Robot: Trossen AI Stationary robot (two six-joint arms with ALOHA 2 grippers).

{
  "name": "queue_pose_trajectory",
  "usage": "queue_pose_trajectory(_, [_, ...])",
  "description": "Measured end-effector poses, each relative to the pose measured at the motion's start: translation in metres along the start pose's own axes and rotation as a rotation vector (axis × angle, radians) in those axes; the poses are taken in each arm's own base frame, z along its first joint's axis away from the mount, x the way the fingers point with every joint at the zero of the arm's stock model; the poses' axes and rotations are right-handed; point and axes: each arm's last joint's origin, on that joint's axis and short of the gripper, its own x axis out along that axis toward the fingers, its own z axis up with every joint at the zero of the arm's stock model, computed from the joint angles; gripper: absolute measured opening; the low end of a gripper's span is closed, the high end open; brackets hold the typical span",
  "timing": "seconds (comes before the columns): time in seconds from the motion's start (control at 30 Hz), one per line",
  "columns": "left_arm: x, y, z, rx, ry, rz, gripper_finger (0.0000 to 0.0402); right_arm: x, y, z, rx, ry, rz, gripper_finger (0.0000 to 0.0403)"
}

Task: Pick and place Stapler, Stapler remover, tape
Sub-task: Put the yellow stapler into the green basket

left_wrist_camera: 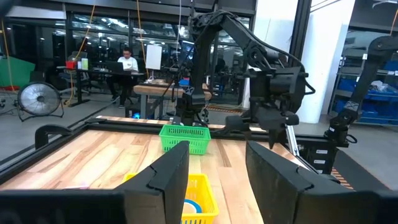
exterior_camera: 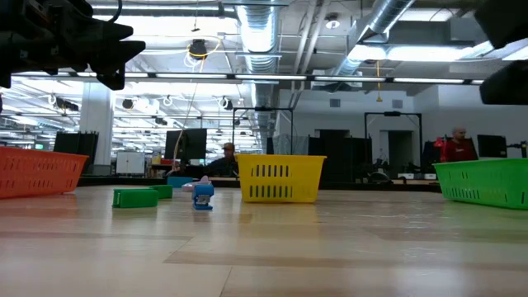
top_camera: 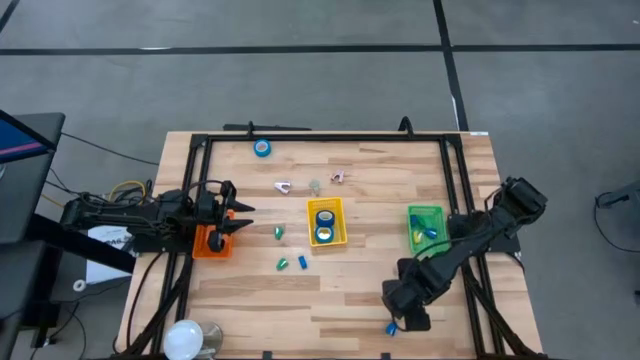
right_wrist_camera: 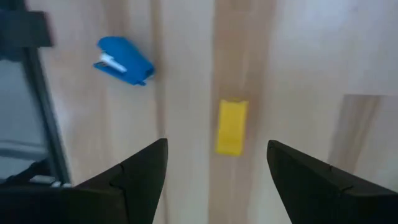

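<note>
A small blue stapler (right_wrist_camera: 124, 60) lies flat on the wood, seen in the high view as the stapler (top_camera: 392, 327) near the table's front edge. My right gripper (right_wrist_camera: 217, 177) hangs open above the table, pointing down, with the stapler off to one side and a yellow block (right_wrist_camera: 232, 126) below its gap; in the high view the right gripper (top_camera: 405, 303) stands just beyond the stapler. Blue tape rolls (top_camera: 324, 222) lie in the yellow basket (top_camera: 341, 206), and one tape roll (top_camera: 262, 148) lies at the far edge. My left gripper (top_camera: 238, 215) waits open at the left, over the orange basket (top_camera: 210, 243).
A green basket (top_camera: 425, 213) with blue pieces stands right of the yellow one. Small pale tools (top_camera: 283, 186) lie beyond the yellow basket, small green and blue pieces (top_camera: 290, 263) nearer. A black frame rail (top_camera: 320, 137) runs around the table. A white round object (top_camera: 185, 338) sits at the front left.
</note>
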Motion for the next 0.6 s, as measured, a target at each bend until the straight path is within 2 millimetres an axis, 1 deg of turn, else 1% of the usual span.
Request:
queue_pose_trajectory(0.13, [0.0, 0.0, 0.0, 0.0, 0.0, 0.0, 0.015, 0.003, -0.003, 0.0, 0.011, -0.002, -0.017, 0.0265])
queue_pose_trajectory(0.33, [0.0, 0.0, 0.0, 0.0, 0.0, 0.0, 0.015, 0.015, -0.001, 0.0, -0.022, 0.011, -0.055, 0.0265])
queue_pose_trajectory(0.6, [0.0, 0.0, 0.0, 0.0, 0.0, 0.0, 0.015, 0.029, -0.004, -0.006, -0.024, 0.0, -0.053, 0.0265])
